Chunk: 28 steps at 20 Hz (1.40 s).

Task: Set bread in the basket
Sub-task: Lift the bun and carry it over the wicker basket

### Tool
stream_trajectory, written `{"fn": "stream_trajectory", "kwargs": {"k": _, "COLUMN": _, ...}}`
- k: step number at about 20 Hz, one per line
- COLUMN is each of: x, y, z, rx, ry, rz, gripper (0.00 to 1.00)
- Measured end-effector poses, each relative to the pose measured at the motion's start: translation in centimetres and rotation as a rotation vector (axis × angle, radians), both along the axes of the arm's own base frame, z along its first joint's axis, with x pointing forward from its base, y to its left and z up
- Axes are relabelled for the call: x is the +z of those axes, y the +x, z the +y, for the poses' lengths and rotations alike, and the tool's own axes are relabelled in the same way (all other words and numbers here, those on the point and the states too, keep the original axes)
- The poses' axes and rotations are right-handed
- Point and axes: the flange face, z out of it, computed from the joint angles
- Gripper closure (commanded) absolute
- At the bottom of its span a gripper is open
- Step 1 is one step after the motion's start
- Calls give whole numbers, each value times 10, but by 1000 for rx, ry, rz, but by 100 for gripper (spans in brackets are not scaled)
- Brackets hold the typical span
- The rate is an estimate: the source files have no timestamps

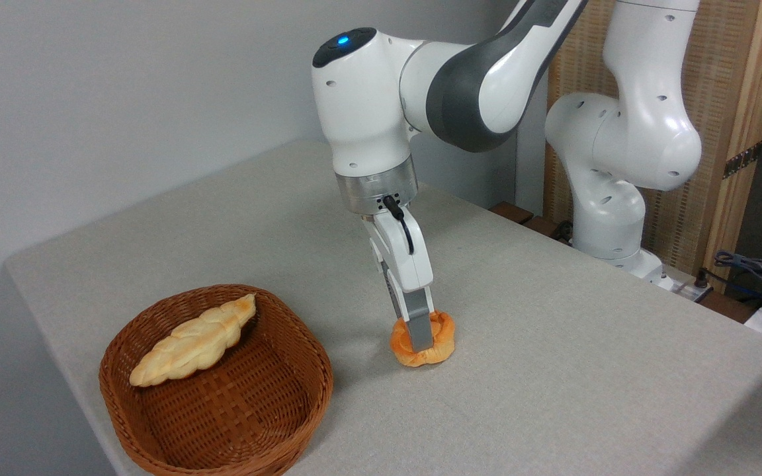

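The bread, a small round orange bun, sits on the grey table to the right of the basket. My gripper points straight down onto it. Its near grey finger presses into the bun's middle, while the other finger is hidden behind it. The bun looks pinched where the finger sinks in and still touches the table. The brown woven basket stands at the lower left, about a hand's width from the bun.
A long pale braided loaf lies across the basket's far-left side. The table's edge runs just left of and in front of the basket. The robot's white base stands behind the table's right side, with cables beside it.
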Motion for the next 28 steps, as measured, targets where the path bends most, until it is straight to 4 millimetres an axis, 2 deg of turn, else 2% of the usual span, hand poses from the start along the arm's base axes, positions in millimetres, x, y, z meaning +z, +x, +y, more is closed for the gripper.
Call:
{"fn": "stream_trajectory", "kwargs": {"k": 4, "x": 0, "y": 0, "z": 0, "rx": -1, "ry": 0, "rz": -1, "gripper": 76}}
{"fn": "stream_trajectory", "kwargs": {"k": 6, "x": 7, "y": 3, "z": -2, "rx": 2, "ry": -5, "rz": -8, "gripper": 74}}
{"fn": "stream_trajectory", "kwargs": {"k": 9, "x": 47, "y": 20, "z": -5, "rx": 36, "ry": -50, "rz": -6, "gripper": 75}}
{"fn": "stream_trajectory", "kwargs": {"k": 12, "x": 97, "y": 51, "z": -11, "rx": 86, "ry": -110, "rz": -26, "gripper": 74}}
{"fn": "stream_trajectory", "kwargs": {"k": 14, "x": 111, "y": 76, "z": -14, "rx": 130, "ry": -130, "rz": -52, "gripper": 74}}
{"fn": "stream_trajectory", "kwargs": {"k": 15, "x": 111, "y": 90, "z": -15, "rx": 150, "ry": -137, "rz": -65, "gripper": 73}}
{"fn": "stream_trajectory", "kwargs": {"k": 16, "x": 108, "y": 103, "z": -16, "rx": 173, "ry": -145, "rz": -85, "gripper": 67}}
{"fn": "stream_trajectory", "kwargs": {"k": 19, "x": 88, "y": 142, "z": -18, "rx": 298, "ry": -167, "rz": -179, "gripper": 59}}
{"fn": "stream_trajectory", "kwargs": {"k": 22, "x": 72, "y": 164, "z": -19, "rx": 421, "ry": -202, "rz": -250, "gripper": 20}}
{"fn": "stream_trajectory", "kwargs": {"k": 24, "x": 66, "y": 169, "z": -19, "rx": 448, "ry": -207, "rz": -261, "gripper": 3}}
{"fn": "stream_trajectory", "kwargs": {"k": 28, "x": 66, "y": 170, "z": -19, "rx": 451, "ry": -207, "rz": -261, "gripper": 0}}
